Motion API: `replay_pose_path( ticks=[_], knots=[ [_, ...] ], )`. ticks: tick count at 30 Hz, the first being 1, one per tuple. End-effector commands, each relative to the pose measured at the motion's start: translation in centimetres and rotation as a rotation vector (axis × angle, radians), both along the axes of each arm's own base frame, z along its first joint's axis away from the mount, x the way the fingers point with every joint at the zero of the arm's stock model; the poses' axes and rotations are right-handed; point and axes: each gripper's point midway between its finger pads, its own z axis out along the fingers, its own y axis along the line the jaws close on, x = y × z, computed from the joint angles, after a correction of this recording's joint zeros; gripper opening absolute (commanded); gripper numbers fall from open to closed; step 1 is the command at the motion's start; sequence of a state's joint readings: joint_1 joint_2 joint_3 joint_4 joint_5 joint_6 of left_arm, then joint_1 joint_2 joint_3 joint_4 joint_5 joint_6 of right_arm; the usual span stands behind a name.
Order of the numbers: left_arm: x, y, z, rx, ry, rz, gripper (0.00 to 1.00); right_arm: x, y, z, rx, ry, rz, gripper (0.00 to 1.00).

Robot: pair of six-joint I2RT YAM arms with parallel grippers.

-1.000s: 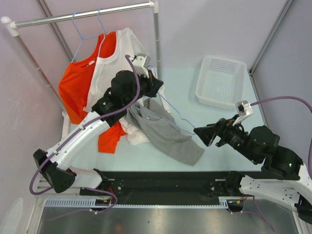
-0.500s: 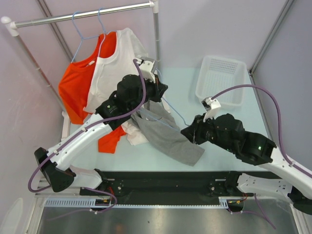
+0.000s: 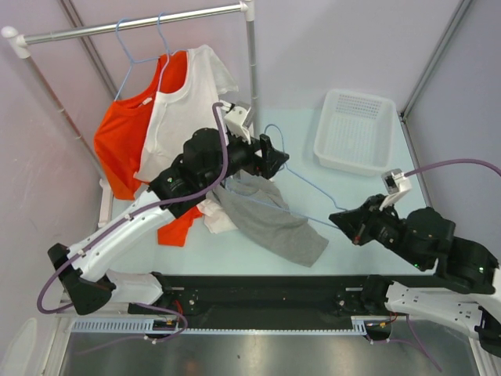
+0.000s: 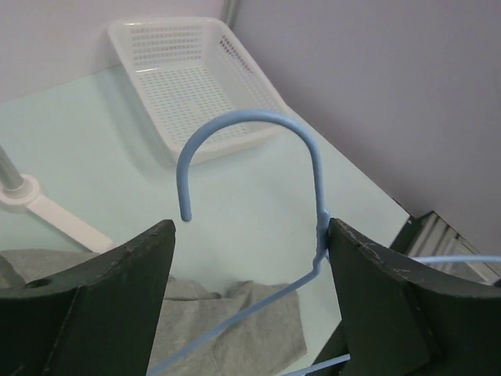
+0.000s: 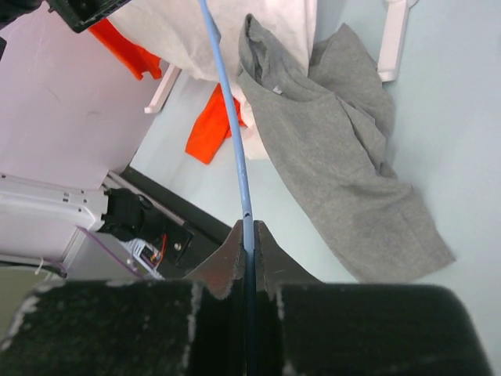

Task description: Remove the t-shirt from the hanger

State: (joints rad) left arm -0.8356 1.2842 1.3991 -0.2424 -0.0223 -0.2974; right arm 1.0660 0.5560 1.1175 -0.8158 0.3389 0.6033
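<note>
Left to right: an orange shirt [image 3: 121,133] and a white shirt [image 3: 184,110] hang on the rail [image 3: 133,26]. My left claw [image 4: 250,231] stands spread w/ the blue hanger [image 4: 315,168] hook btwn its fingers, gripping nothing. The grey t-shirt [image 3: 278,223] lies crumpled on the counter [image 3: 368,196] beneath the hanger's lower wire. My right claw [image 5: 247,251] is pressed together on the hanger's right-hand end, w/ the white basket [image 3: 321,133] beyond.

Risks, as I judge them: I can't tell if the hanger's left tip is clear of the collar, so a pull could drag the shirt along. W/ only one thin-wire pinch the hanger could prob. swivel or slip, and its hook might snag the left claw.

No brand, label or writing is readable.
</note>
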Motion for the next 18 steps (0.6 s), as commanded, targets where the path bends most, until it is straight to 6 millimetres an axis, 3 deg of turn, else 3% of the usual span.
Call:
replay_pose_path(
  ticks=[1, 7, 13, 18],
  knots=[
    [-0.2, 3.3, 1.5, -0.034, -0.040, 0.078, 0.81, -0.5, -6.3, 1.6, -0.009, 0.000, -0.169, 0.00],
    [-1.6, 4.5, -1.2, 0.001, 0.011, 0.074, 0.84, -1.9, -9.2, 2.9, 0.024, 0.012, -0.192, 0.00],
    [-2.2, 6.7, -4.3, 0.057, 0.094, 0.149, 0.86, -2.9, -9.7, 6.4, 0.105, -0.025, -0.149, 0.00],
    [-2.4, 9.2, -5.7, 0.071, 0.136, 0.258, 0.87, -2.4, -8.9, 8.4, 0.093, -0.063, -0.134, 0.00]
  ],
)
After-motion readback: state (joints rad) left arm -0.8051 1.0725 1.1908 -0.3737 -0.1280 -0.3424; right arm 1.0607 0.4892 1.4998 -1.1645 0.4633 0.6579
